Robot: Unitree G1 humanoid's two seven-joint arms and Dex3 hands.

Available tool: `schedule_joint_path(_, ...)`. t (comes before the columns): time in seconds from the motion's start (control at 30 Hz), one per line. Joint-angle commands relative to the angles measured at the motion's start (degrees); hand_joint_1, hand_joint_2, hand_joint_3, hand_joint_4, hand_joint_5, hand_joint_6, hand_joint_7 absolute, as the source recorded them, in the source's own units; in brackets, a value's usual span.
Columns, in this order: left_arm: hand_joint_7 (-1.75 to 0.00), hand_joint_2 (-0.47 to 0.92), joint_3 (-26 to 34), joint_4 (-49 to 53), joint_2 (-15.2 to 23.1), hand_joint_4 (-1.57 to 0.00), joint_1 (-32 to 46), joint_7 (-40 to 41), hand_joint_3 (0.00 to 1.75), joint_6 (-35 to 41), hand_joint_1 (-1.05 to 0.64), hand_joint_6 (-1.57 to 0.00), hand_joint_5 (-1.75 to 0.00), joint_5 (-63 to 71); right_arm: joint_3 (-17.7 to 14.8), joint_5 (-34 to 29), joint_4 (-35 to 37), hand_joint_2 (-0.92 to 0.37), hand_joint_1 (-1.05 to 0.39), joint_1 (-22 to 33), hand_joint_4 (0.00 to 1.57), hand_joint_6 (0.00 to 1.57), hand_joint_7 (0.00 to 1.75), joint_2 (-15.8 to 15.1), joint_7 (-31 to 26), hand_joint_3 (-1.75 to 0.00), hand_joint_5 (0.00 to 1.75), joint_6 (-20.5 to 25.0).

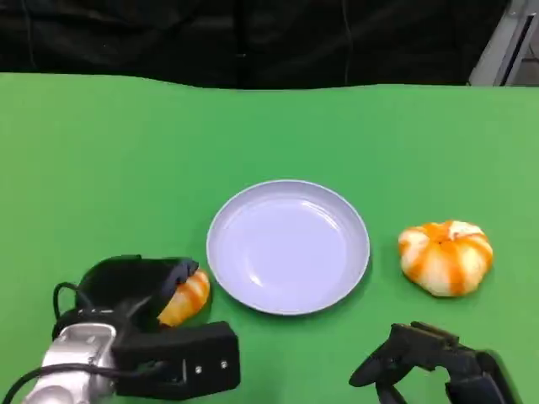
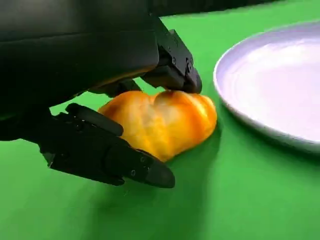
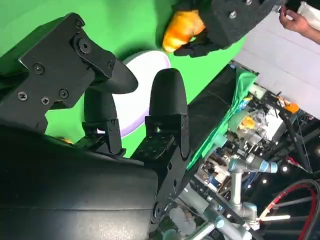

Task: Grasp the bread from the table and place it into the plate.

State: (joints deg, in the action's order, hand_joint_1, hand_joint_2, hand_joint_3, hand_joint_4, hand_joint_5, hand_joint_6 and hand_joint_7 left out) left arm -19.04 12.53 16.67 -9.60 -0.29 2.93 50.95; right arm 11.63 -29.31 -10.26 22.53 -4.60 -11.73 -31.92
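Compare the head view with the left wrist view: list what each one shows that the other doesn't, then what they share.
Head view alone: the whole plate, bare inside, a second bread on the far side of it, the right hand above the table holding nothing, and the dark backdrop.
Left wrist view alone: close detail of fingers lying under and over the near bread, which sits on the cloth.
Both: the left hand at that bread, the plate's rim beside it, the green cloth.
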Motion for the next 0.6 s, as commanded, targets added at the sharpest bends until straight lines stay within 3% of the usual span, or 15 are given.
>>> schedule_joint_path(0.03, -0.4, 0.83, 0.5, 2.68, 2.65, -0.81, 1.86, 8.6, 0.43, -8.44, -0.15, -1.17, -1.7, -3.65, -0.46, 0.67, -0.65, -0.33, -0.07, 0.28, 0.78, 0.84, 1.07, -0.55, -0.19, -1.27, 1.4, 0.1)
schedule_joint_path(0.13, -1.24, 0.58, 1.13, 0.84, 3.51, -0.85, 3.37, 12.12, 0.96, -11.22, -0.14, -0.9, -1.74, -4.77, -0.57, 0.72, -0.35, -0.33, -0.07, 0.06, 0.78, 0.84, 1.06, -0.68, -0.3, -1.27, 1.39, -0.22)
schedule_joint_path(0.2, -1.5, 0.5, 1.85, -0.51, 3.69, -0.85, 4.43, 13.94, 1.08, -12.2, -0.13, -0.79, -1.75, -5.28, -0.64, 0.75, -0.02, -0.33, -0.07, -0.19, 0.78, 0.84, 1.06, -0.73, -0.4, -1.27, 1.39, -0.39)
schedule_joint_path(0.27, -1.57, 0.45, 2.44, -1.69, 3.7, -0.85, 5.35, 15.84, 1.13, -12.5, -0.12, -0.74, -1.75, -5.17, -0.68, 0.81, 0.22, -0.33, -0.07, -0.38, 0.78, 0.84, 1.06, -0.8, -0.39, -1.27, 1.39, -0.41)
schedule_joint_path(0.6, -1.57, 0.29, 3.65, -0.2, 4.23, -0.92, 6.07, 30.33, 1.35, -20.55, -0.04, -0.79, -1.75, -3.96, -0.64, 0.76, 1.11, -0.33, -0.08, -1.12, 0.79, 0.84, 1.06, -0.83, -0.46, -1.27, 1.39, -0.27)
